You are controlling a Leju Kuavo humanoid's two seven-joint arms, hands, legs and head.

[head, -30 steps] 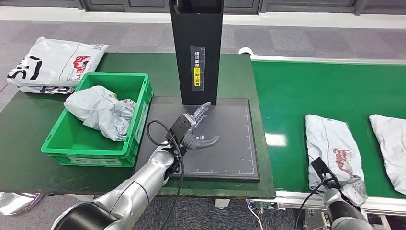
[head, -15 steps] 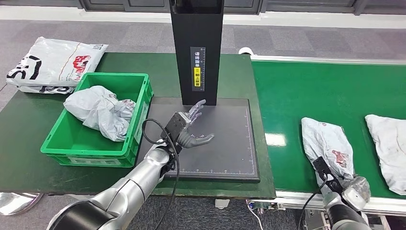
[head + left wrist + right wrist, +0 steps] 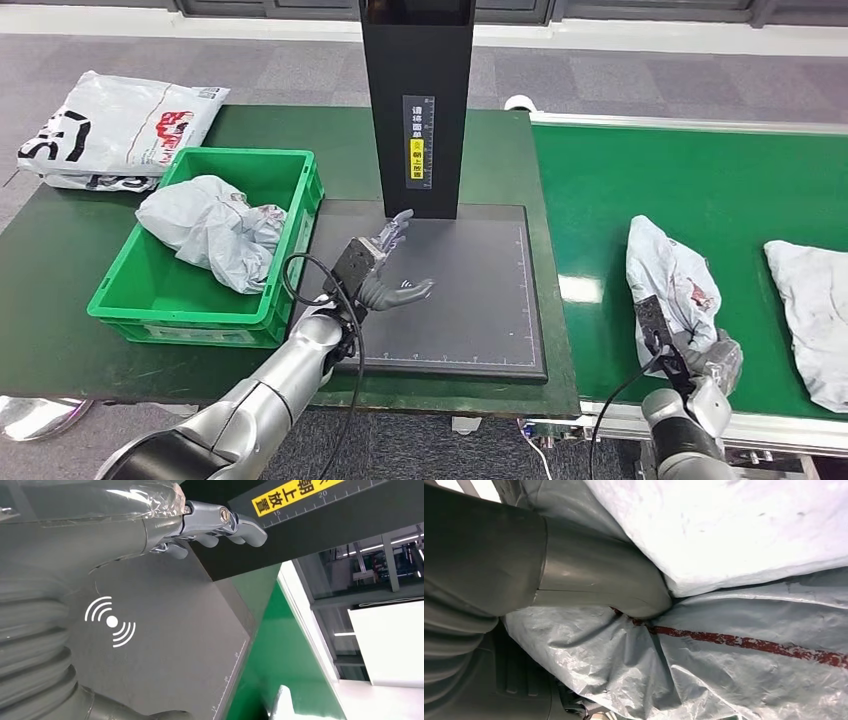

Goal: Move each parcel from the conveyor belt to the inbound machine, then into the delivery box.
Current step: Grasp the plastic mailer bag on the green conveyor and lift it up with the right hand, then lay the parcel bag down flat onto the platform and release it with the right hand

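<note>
Dark green counter point(image 3: 60, 300) on grey floor point(image 3: 620, 75); conveyor belt point(image 3: 640, 190) adjoining. Left hand point(image 3: 385, 268) empty, fingers spread; right hand point(image 3: 700, 365) grips grey parcel point(image 3: 668, 280).

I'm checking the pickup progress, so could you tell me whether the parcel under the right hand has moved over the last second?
Yes. The parcel, gripped by the right hand, has bunched up and been partly lifted from the belt beside the black scanner pad.

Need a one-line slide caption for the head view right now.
Right hand grips a grey parcel on the green conveyor belt; left hand hovers open over the black inbound machine.
</note>
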